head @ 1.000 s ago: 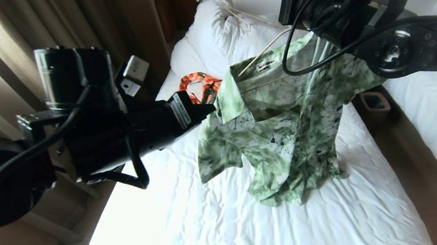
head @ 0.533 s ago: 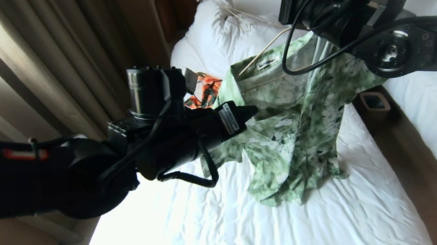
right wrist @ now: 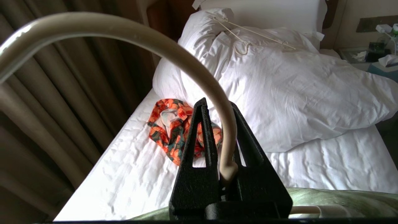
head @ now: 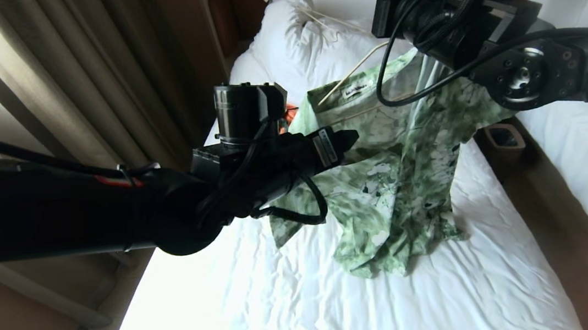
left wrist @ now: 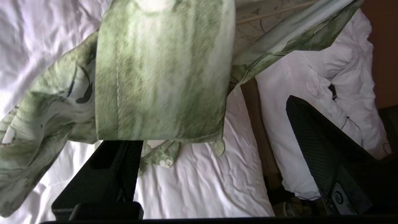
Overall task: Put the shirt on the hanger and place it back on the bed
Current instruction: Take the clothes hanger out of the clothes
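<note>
Since a second ago: left hand (head: 349,139) has travelled from the left-centre of the head view rightward to the shirt's near shoulder, and its fingers have spread apart; the right arm has barely shifted.
Left hand: released, nothing between its fingers (left wrist: 314,137); in the left wrist view a flap of green cloth hangs just ahead of the gap, and one finger sits under its hem.
Right hand: (right wrist: 217,124) clenched on the curved hook of the hanger (right wrist: 228,130), at the upper right of the head view.
Shirt: (head: 400,175) green with white flower print, centre of the head view; its collar end is lifted up toward the right hand, its lower part is bunched on the sheet.
Hanger frame: one cream arm (head: 350,75) pokes out past the collar, toward the upper centre of the head view; the other end is hidden under cloth.
Bed: (head: 299,308) wrinkled white sheet fills the lower frame; duvet (right wrist: 298,90) heaped at the top.
Second hanger: (right wrist: 248,35) lies on the duvet.
Orange patterned garment: (right wrist: 169,130) on the sheet just beside the duvet.
Curtain: (head: 68,74) upper left of the head view.
</note>
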Controlling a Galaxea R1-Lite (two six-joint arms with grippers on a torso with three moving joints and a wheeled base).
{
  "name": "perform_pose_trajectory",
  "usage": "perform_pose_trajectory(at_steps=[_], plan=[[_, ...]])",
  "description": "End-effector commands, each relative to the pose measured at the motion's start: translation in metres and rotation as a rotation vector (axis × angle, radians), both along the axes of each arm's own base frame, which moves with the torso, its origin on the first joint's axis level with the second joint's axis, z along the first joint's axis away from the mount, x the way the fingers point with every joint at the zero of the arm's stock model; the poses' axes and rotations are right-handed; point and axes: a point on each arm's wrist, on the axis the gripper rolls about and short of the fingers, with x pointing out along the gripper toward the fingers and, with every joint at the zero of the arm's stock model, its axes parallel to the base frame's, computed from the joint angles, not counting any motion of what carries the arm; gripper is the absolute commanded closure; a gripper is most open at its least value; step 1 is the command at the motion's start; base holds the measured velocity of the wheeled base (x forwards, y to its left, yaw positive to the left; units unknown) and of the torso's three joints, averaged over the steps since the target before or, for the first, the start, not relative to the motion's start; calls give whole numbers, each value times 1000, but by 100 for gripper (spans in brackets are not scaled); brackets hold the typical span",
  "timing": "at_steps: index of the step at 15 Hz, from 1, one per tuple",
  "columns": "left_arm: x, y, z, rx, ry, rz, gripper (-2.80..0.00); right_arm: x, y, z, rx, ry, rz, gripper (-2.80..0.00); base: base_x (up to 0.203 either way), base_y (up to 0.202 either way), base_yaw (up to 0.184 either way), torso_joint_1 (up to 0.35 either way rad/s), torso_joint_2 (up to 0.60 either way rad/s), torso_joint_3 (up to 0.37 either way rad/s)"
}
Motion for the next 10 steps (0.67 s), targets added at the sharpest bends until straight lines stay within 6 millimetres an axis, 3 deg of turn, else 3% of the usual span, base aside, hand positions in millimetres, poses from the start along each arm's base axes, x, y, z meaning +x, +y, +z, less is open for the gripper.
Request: perform_pose_trajectory(at_steps=[1, 3, 4, 10], plan=[[3, -4, -5, 10, 5, 4, -280, 0, 4, -4, -3, 7, 6, 0, 0, 0, 0, 0, 0, 0], [6, -5, -10, 19, 12, 12, -280, -1, 4, -3, -2, 6, 7, 0, 0, 0, 0, 0, 0, 0], [5, -6, -10, 19, 12, 13, 0, -1, 3, -3, -2, 5, 6, 0, 0, 0, 0, 0, 0, 0], [6, -5, -10, 33, 0, 14, 0, -6, 0, 4, 7, -8, 5, 0, 0, 0, 0, 0, 0, 0]])
